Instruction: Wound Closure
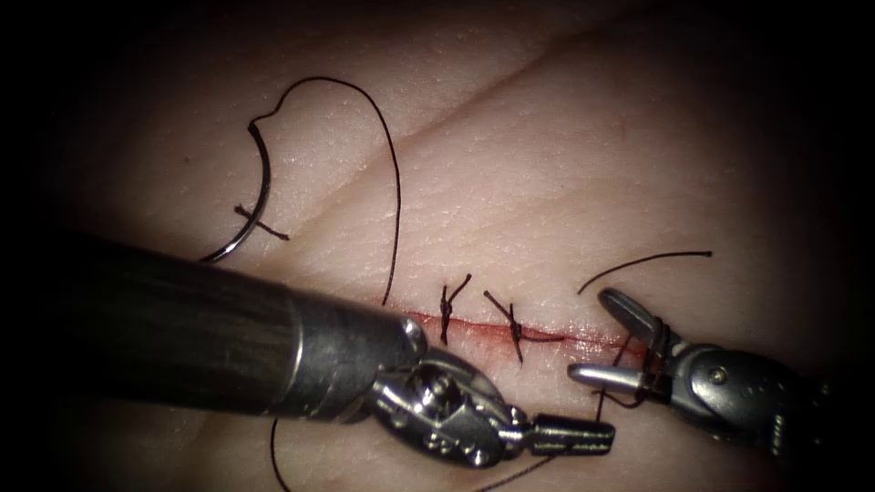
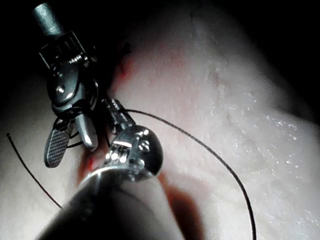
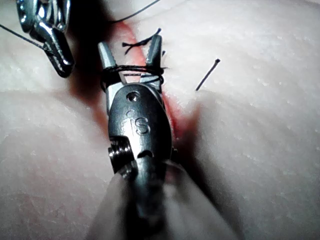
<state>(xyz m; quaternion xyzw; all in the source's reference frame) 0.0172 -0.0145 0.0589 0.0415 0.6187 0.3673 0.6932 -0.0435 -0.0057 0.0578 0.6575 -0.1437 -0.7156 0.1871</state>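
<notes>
The curved needle lies free on the tissue, far left of the cut, not in the tissue. Its thread arcs over and down towards the cut's left end. Two knotted stitches cross the cut. My right tool stands open over the cut's right end, with thread looped around its jaws. Just left of and below it, my left tool is shut on the thread. A free thread end lies above the right tool.
Red fluid lines the cut. A short cut piece of thread lies across the needle. The left tool's thick shaft covers the lower left tissue. A skin crease runs diagonally above.
</notes>
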